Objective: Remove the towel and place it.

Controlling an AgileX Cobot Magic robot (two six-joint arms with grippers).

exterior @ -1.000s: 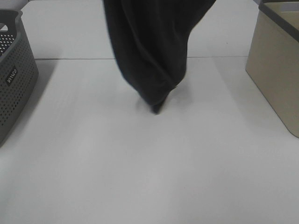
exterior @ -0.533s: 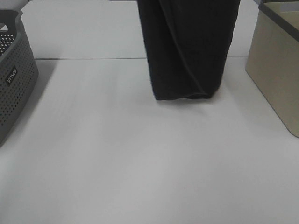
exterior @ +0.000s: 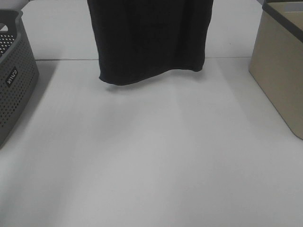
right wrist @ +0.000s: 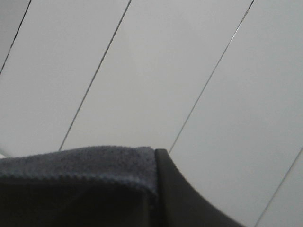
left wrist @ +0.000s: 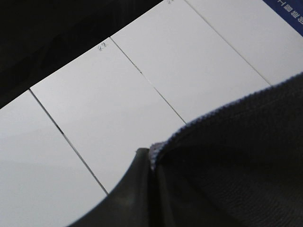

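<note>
Left gripper (left wrist: 147,161): clamped shut on the towel (exterior: 149,40), one dark finger (left wrist: 125,194) pressed against the stitched hem, coarse terry weave filling the wrist view right beside it. Right gripper (right wrist: 156,158): likewise closed on the towel, dark finger (right wrist: 182,198) tight against a bluish-grey hemmed corner folded over just at its tip. Neither visible from the high camera, both above its frame. Hangs below the two grippers as one broad, near-black sheet, spread flat between them rather than bunched, with faint vertical folds. Ends in a wavy lower hem, dipping lower on the left gripper's side and riding higher on the right's. Appears to hang clear of the white table (exterior: 151,165) beneath, soft shadow on the surface just under the hem; contact at the lowest corner impossible to judge. Well off to the left gripper's outer side: a dark grey perforated basket (exterior: 16,80) with a small white label on its wall, standing on the table, apart from the cloth. Well off to the right gripper's outer side: a beige bin (exterior: 279,71) with a dark rim, also on the table and apart from the cloth. Beyond each gripper in the wrist views: pale white panels (right wrist: 142,71) split by thin dark seams, plus a scrap of blue sign (left wrist: 289,8) with white lettering past the left one.
</note>
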